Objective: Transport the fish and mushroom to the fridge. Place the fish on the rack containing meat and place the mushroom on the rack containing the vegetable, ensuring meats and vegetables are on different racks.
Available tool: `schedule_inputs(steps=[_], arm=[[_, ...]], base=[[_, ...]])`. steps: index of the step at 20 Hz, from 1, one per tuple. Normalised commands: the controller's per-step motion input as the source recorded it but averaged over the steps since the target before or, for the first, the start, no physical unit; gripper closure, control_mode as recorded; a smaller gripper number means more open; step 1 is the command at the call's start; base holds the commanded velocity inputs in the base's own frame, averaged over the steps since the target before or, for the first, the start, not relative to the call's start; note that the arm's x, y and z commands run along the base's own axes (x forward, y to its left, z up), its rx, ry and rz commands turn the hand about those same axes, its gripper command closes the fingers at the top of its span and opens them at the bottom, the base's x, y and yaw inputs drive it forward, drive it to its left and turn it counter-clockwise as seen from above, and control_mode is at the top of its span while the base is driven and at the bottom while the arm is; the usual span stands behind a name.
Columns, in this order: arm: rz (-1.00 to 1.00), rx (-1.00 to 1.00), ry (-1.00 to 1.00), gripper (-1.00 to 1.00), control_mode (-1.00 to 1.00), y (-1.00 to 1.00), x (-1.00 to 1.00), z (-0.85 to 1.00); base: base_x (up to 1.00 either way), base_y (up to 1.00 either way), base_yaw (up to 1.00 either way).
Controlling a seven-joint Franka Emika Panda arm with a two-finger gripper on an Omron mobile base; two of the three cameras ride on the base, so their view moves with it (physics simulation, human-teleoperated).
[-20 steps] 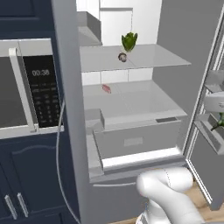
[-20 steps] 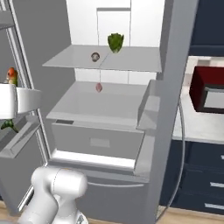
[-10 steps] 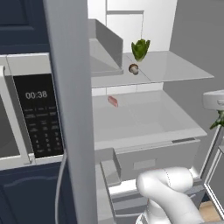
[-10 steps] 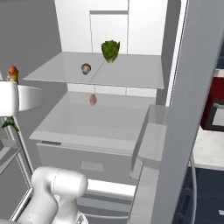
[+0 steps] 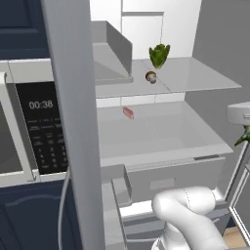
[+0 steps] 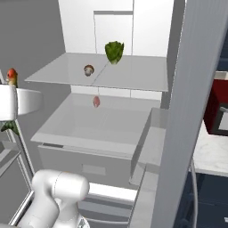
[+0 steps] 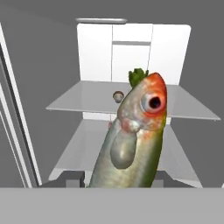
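1. Open before the robot stands the fridge (image 5: pixel 161 29), its white back wall behind two grey racks and a drawer (image 5: pixel 176 178) below them.
2. On the upper rack (image 6: pixel 133 78) sits a small brown mushroom (image 5: pixel 151 76), with a leafy green vegetable (image 5: pixel 159 54) just beside it, farther back and to the right.
3. On the lower rack (image 6: pixel 116 127) lies a small pink piece of meat (image 5: pixel 128 113), near the back and well apart from the rack's front edge.
4. In the hand view the fish (image 7: pixel 133 135) rises upright from the bottom edge, its orange-red head and round eye uppermost, its silvery-green body below.
5. The fish stands in front of the open fridge, not yet on either rack; it hides part of the vegetable and stands just right of the mushroom in that view.
6. The fingers show on either side of the fish's lower body, set wide apart and holding the fish.
7. To the left, a microwave (image 5: pixel 29 127) with a dark panel sits beside the fridge wall.
8. To the right, a dark red appliance (image 6: pixel 217 109) rests on a white bench (image 6: pixel 209 156).
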Motion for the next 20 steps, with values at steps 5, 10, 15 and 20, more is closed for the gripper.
schedule_inputs(steps=[5, 10, 15, 20], arm=[[0.06, -0.01, -0.02, 1.0, -1.0, 0.0, 0.26, -0.31], [0.1, -0.04, 0.02, 1.0, -1.0, -0.02, 0.6, -0.72], [0.06, -0.05, 0.07, 1.0, -1.0, 0.0, 0.61, -0.84], [0.0, -0.03, 0.08, 1.0, -1.0, 0.0, 0.73, -0.71]], base=[[0.15, 0.0, 0.02], [0.0, 0.0, 0.0], [0.0, 0.0, 0.0], [0.0, 0.0, 0.0]])
